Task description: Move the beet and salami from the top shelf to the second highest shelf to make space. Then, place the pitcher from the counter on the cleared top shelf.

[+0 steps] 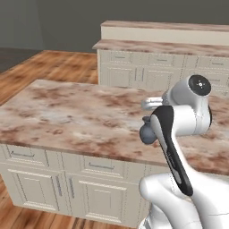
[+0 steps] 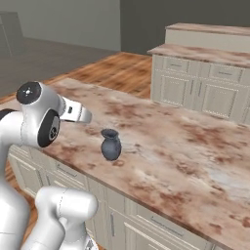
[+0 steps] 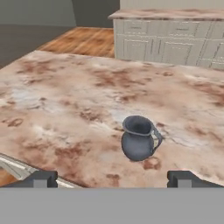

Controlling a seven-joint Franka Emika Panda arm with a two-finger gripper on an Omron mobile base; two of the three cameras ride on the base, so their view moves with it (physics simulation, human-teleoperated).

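Pitcher (image 3: 139,144): I see it upright on the counter (image 3: 65,100), dark blue-grey, mouth open to the top, handle at its 3 o'clock in the hand view. In the right base view (image 2: 111,144) it stands near the counter's front edge, toward the left end of the top. In the left base view (image 1: 146,132) the arm covers only its right side; I make out a rounded body and a bit of rim beside the dark link.

Gripper (image 3: 113,178): fingers (image 3: 41,178) spread wide, nothing between them. The two tips sit at 7 and 5 o'clock in the hand view, and the pitcher lies above the gap, slightly toward the 5 o'clock tip, apart from both.

Front edge: in the hand view the counter's near edge runs diagonally at 8 o'clock, close to the tip on that side. The pitcher stands inboard of it, on stone all round.

Open room on top: I see bare marbled stone around the pitcher on every side; the widest stretch runs toward 12 and 9 o'clock in the hand view, and toward 3 o'clock in the right base view.

Far edge: the counter ends ahead at 12 o'clock, with a strip of wood floor (image 1: 58,67) beyond it.

Rear counter (image 2: 205,53): well apart across that floor strip, cream cabinets under a raised ledge, at 1 o'clock in all three views.

Cabinets (image 1: 53,179): cream panelled doors and drawers under the front edge.
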